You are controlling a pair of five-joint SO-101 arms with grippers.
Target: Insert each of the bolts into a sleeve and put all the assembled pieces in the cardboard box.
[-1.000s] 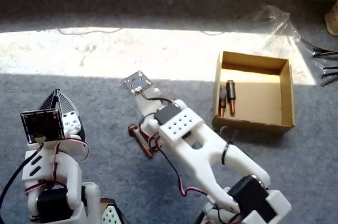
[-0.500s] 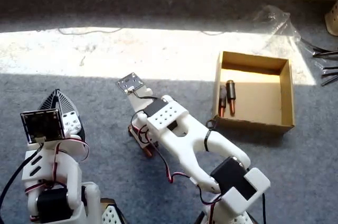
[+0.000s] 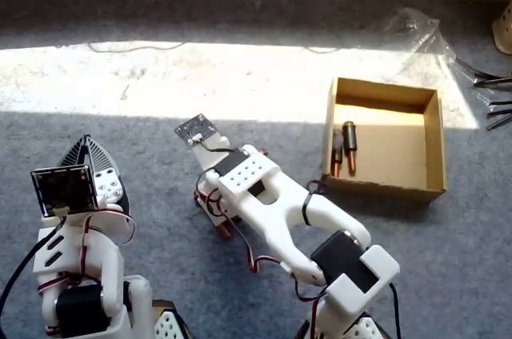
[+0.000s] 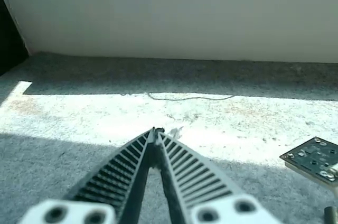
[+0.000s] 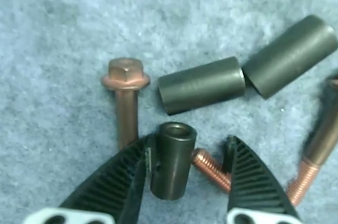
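Observation:
My right gripper (image 5: 188,145) stands open low over a small pile of parts on the grey carpet. A dark sleeve (image 5: 171,161) stands on end between its fingers, against one finger (image 5: 113,187). Beside it lies a copper bolt (image 5: 125,102) with a hex head. Two more dark sleeves (image 5: 203,85) (image 5: 290,55) lie end to end past it. Threaded ends of other bolts (image 5: 211,163) (image 5: 317,152) show near the far finger. In the high view the right arm covers the pile; a bolt (image 3: 225,229) peeks out. The cardboard box (image 3: 432,143) holds two assembled pieces (image 3: 348,147). My left gripper (image 4: 155,131) is shut, empty, at the left.
A clear plastic bag (image 3: 416,31) and dark tools (image 3: 492,99) lie behind and right of the box. A sunlit strip of carpet (image 3: 160,79) runs across the middle. The right arm's small camera board (image 4: 314,155) sits off the left gripper's side.
The right arm has come down over the pile of bolts and sleeves. The left arm has stayed still.

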